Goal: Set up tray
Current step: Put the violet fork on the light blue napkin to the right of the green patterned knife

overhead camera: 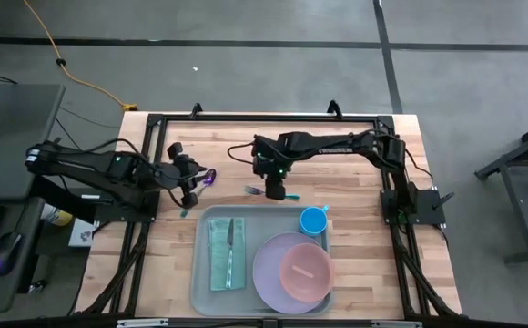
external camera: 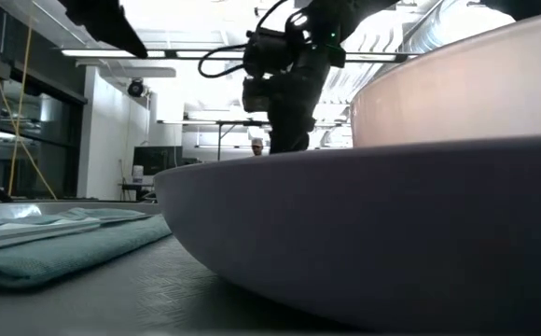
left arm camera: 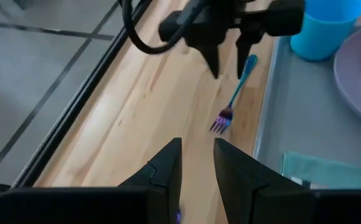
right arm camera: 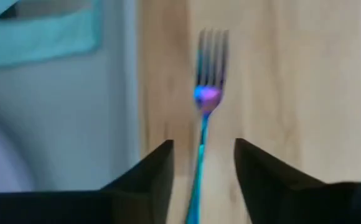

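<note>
The tray [overhead camera: 203,273] sits at the counter's [overhead camera: 355,150] near edge, long axis running left to right. Right pincer [overhead camera: 275,193] hangs open astride a fork [overhead camera: 253,190]; left pincer [overhead camera: 189,187] part open, empty.

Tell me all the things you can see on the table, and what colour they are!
tray: one, grey-blue, at the table's near middle.
cloth: one, teal, folded, lying in the tray's left part.
knife: one, silvery, lying on the cloth.
plate: one, lilac, in the tray's right part.
bowl: one, pink, sitting on the plate.
cup: one, blue, in the tray's far right corner.
fork: one, shiny blue-purple, on the bare wood just beyond the tray.
right gripper: one, dark, open, fingers either side of the fork's handle.
left gripper: one, dark, over the wood left of the tray, empty.
</note>
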You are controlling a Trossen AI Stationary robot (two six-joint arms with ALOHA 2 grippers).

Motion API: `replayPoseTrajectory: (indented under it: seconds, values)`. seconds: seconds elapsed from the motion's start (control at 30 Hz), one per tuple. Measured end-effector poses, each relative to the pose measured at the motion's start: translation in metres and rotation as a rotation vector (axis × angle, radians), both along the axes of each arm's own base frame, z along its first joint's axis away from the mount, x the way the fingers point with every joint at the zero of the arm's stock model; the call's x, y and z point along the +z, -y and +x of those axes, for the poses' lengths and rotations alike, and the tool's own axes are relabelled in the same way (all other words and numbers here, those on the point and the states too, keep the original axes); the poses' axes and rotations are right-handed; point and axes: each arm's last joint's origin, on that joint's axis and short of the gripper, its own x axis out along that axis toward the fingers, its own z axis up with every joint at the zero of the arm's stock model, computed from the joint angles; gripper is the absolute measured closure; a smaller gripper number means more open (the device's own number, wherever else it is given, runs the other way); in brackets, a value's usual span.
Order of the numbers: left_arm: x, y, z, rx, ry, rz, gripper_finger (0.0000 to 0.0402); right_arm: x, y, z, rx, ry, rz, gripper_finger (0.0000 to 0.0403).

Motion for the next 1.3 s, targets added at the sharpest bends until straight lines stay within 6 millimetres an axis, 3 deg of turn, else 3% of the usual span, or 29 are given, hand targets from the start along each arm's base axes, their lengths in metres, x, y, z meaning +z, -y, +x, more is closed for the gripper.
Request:
replayPoseTrajectory:
  seconds: [0.17, 0.33, 0.73, 1.07, 1.3]
  values:
    - [0.005, -0.003, -0.017, -0.022, 0.004, 0.021, 0.0277, -0.01, 0.003, 0.006, -0.078, -0.007, -0.039, 0.0201]
    - [0.01, -0.007, -0.036, -0.022, 0.029, 0.02, 0.0277, -0.025, 0.0, 0.009, -0.089, -0.062, -0.068, 0.0182]
    - [0.013, -0.013, -0.066, -0.02, 0.041, 0.027, 0.0277, -0.045, -0.014, 0.016, -0.078, -0.097, -0.036, 0.0196]
    - [0.012, -0.014, -0.069, -0.02, 0.025, 0.028, 0.0277, -0.065, -0.031, 0.022, -0.037, -0.136, -0.045, 0.0193]
    - [0.012, -0.014, -0.07, -0.019, 0.025, 0.028, 0.0277, -0.076, -0.035, 0.024, -0.051, -0.159, -0.053, 0.0235]
